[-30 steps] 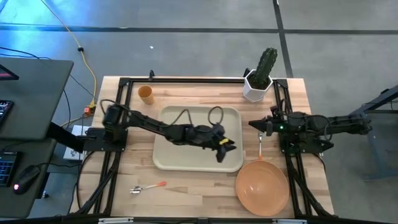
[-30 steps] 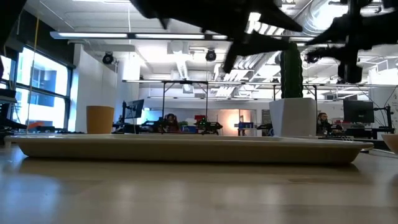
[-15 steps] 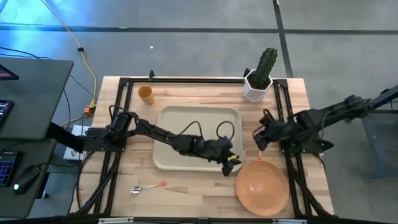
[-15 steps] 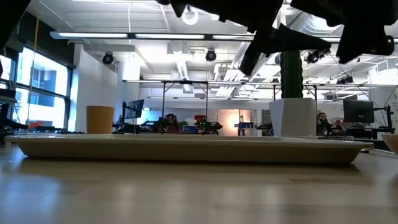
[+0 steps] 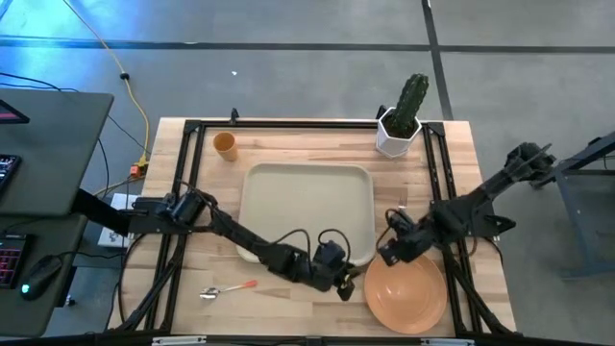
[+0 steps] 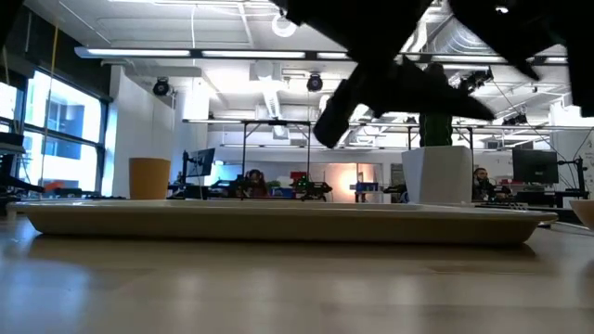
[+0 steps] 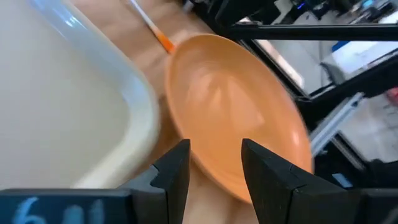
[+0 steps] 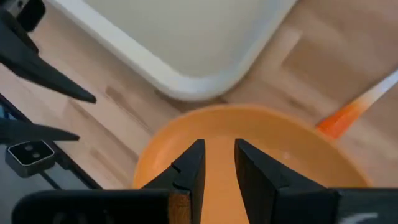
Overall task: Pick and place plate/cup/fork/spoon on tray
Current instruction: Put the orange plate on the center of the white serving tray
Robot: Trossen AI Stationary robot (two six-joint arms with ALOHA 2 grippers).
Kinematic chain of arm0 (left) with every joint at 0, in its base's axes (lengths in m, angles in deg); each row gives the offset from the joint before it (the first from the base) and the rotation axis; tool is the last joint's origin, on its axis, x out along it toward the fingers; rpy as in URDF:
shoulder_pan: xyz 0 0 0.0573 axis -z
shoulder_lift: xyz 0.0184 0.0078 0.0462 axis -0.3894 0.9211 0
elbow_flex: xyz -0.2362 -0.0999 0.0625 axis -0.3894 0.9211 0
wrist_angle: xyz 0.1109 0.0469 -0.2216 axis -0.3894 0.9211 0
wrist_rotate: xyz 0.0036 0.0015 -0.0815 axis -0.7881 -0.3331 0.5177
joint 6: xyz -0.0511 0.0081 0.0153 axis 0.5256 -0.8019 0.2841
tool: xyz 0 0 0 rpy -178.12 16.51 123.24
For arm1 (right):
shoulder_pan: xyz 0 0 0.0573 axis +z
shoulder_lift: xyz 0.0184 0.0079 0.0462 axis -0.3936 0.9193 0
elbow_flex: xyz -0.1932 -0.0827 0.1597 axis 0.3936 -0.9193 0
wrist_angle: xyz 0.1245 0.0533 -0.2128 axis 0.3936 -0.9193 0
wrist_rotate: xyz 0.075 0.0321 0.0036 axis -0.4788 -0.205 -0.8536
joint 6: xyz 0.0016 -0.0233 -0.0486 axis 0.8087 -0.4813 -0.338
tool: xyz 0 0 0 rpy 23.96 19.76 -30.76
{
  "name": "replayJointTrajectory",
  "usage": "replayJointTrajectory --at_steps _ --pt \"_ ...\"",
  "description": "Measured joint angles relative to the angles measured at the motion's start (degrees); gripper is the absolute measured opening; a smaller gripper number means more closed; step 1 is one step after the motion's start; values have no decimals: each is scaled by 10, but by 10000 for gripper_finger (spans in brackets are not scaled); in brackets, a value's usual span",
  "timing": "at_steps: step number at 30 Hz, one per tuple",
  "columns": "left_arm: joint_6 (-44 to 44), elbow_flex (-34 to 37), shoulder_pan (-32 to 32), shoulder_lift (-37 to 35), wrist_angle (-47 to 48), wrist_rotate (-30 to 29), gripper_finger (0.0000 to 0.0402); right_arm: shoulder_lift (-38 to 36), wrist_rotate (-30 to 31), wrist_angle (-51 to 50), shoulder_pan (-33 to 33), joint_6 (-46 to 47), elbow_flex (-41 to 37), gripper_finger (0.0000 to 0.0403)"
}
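Both grippers at the orange plate (image 5: 405, 293), lower right of the high view.
Left gripper (image 5: 348, 285) and right gripper (image 5: 384, 256) have jaws spread, holding nothing, beside the cream tray (image 5: 306, 192).

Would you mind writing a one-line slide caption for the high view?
Both open grippers, left and right, converge on the plate beside the empty tray; cup and spoon wait.

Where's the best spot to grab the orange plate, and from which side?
Probably the thin raised rim of the plate on the edge nearest the tray: it lies flat, too wide to span. The left gripper and right gripper both face that edge, open.
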State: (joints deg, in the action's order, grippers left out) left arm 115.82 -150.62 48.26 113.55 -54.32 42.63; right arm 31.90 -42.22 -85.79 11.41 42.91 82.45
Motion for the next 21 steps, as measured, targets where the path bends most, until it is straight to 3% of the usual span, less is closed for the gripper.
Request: replayJointTrajectory --at_steps 5,10,15,21 --pt "-3 -52 7 49 -4 -1 133 23 21 -32 52 41 0 79" --pt "-49 -126 7 103 33 2 132 33 1 -94 86 45 0 79" --pt "14 -193 6 131 153 13 126 33 -2 -94 119 100 0 79" --pt "51 -225 1 136 192 23 118 33 21 -88 148 138 0 79"
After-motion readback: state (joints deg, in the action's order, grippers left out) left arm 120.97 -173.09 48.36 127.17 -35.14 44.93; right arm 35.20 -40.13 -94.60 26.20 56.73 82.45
